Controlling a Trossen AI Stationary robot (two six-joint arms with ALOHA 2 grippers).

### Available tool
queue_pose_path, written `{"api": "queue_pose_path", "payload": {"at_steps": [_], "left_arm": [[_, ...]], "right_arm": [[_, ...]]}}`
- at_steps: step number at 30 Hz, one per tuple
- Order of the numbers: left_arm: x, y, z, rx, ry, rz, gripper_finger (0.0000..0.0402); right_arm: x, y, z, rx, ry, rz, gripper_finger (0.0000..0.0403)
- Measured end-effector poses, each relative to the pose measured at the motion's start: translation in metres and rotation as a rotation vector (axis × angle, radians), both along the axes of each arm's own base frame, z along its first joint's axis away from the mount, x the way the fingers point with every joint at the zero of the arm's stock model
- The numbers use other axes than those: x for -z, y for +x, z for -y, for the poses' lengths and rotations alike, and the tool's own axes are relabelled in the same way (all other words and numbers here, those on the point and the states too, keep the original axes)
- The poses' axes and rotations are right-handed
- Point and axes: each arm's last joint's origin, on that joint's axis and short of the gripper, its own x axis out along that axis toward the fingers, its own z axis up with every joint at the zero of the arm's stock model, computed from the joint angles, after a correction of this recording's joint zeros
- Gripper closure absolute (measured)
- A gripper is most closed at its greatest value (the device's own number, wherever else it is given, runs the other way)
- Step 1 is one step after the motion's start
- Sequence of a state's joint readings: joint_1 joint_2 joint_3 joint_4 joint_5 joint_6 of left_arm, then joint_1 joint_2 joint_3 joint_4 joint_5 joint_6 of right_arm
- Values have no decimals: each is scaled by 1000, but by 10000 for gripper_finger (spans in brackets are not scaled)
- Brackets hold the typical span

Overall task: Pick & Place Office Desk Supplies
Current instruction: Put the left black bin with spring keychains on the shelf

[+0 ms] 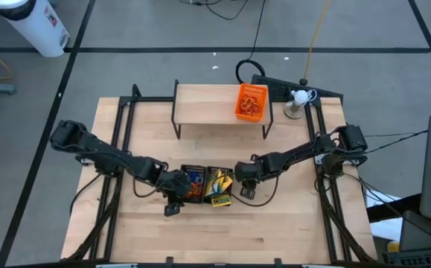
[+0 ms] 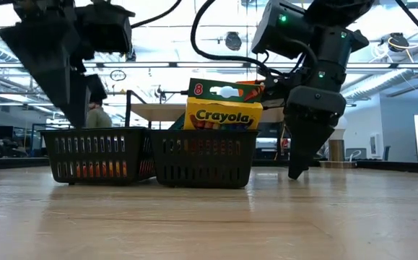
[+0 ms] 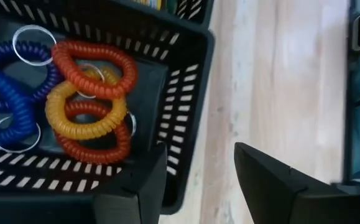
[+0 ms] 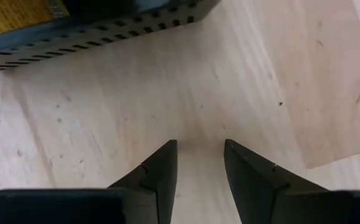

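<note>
On the bench (image 1: 222,231), two black mesh trays sit side by side: the left tray (image 3: 186,74) holds blue, red and yellow coiled bands (image 3: 86,99), seen most clearly in the left wrist view, and the left gripper (image 3: 195,180) has its fingers apart astride its wall. The right tray (image 2: 205,155) holds upright Crayola crayon boxes (image 2: 219,115), their label readable only in the low view. Just beside it the right gripper (image 4: 199,165) hangs over bare wood, fingers apart and empty; farther back, the orange tray (image 1: 251,103) sits on the wooden shelf (image 1: 200,104).

Light wooden table (image 1: 222,231), two black mesh trays (image 1: 206,184), wooden shelf (image 1: 208,104), white ball stand (image 1: 295,110)
</note>
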State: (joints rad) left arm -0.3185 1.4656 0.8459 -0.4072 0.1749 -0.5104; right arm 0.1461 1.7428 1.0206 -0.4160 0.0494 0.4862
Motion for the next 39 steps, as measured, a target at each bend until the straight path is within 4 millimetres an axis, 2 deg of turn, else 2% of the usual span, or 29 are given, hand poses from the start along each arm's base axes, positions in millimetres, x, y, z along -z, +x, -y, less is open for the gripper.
{"api": "queue_pose_path", "payload": {"at_steps": [26,29,34,39], "left_arm": [[29,13,2,-17,45,-52,217],[28,13,2,-26,40,-59,248],[27,13,2,3,37,-41,375],[26,14,2,-4,38,-34,389]], "right_arm": [[-2,4,0,-7,2,45,282],[-2,4,0,-7,2,45,282],[-2,4,0,-7,2,46,283],[-2,4,0,-6,2,45,284]]}}
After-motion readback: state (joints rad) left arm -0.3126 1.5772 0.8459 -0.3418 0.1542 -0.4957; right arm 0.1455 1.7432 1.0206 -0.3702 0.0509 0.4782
